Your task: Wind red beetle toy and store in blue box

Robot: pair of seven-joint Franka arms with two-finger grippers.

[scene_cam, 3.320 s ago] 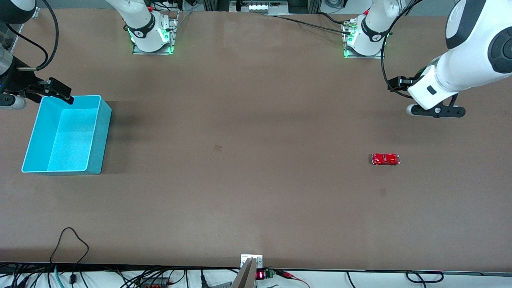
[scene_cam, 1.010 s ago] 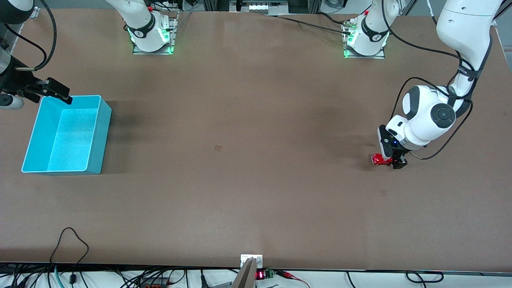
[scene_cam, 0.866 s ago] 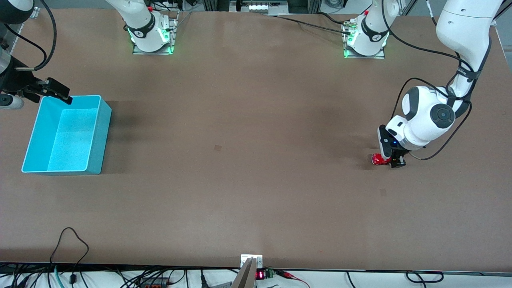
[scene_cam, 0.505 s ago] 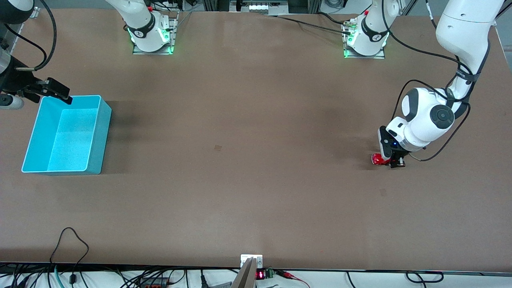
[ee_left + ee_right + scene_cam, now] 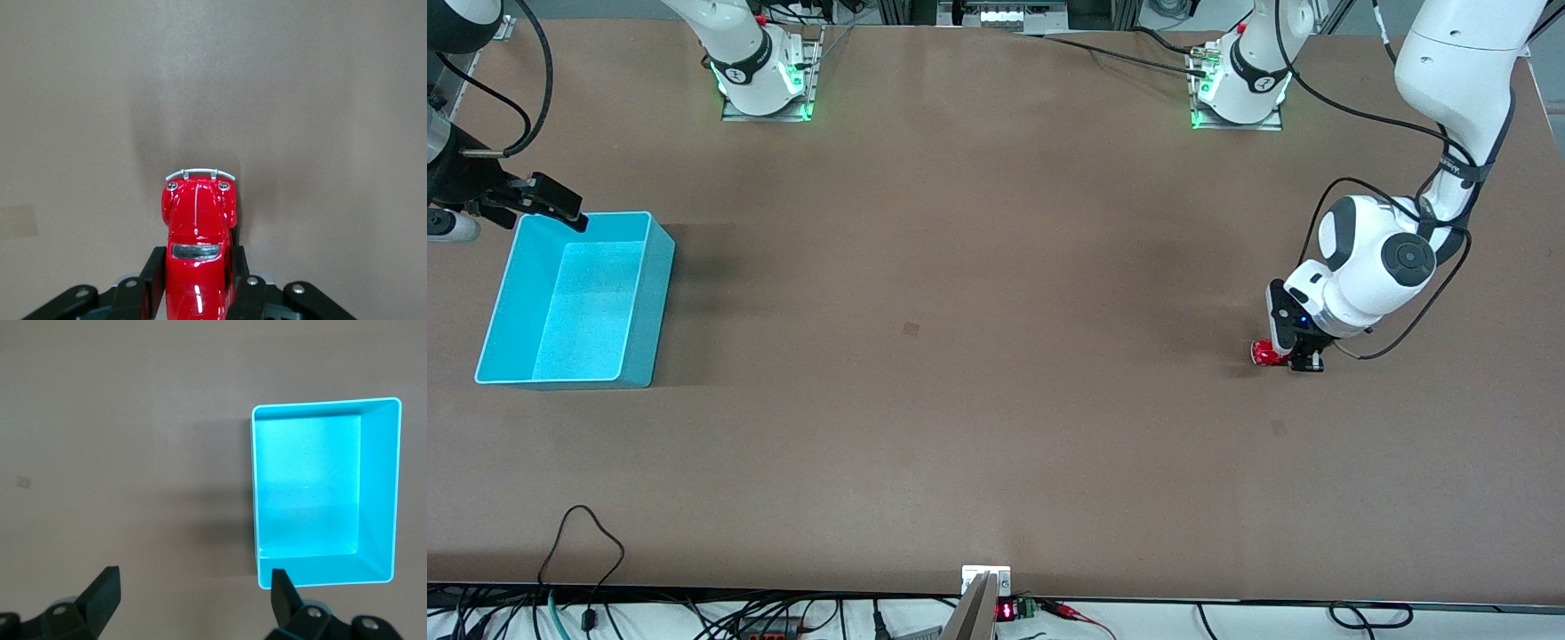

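The red beetle toy (image 5: pixel 1264 353) rests on the table toward the left arm's end, most of it hidden under the left hand in the front view. My left gripper (image 5: pixel 1294 356) is down on it, shut on its body. In the left wrist view the glossy red beetle toy (image 5: pixel 199 230) shows its silver bumper, with a black finger pressed against each side of it where my left gripper (image 5: pixel 197 280) grips it. The blue box (image 5: pixel 574 298) stands empty at the right arm's end. My right gripper (image 5: pixel 193 593) hangs open beside the blue box (image 5: pixel 320 495), near its corner.
The brown table (image 5: pixel 960 400) is bare between the toy and the box. Both arm bases (image 5: pixel 760 76) sit at the table's farthest edge from the front camera. Cables (image 5: pixel 587 533) lie along the nearest edge.
The left arm came down from above the table onto the toy, and its fingers have shut on the toy's sides. The right arm has not moved.
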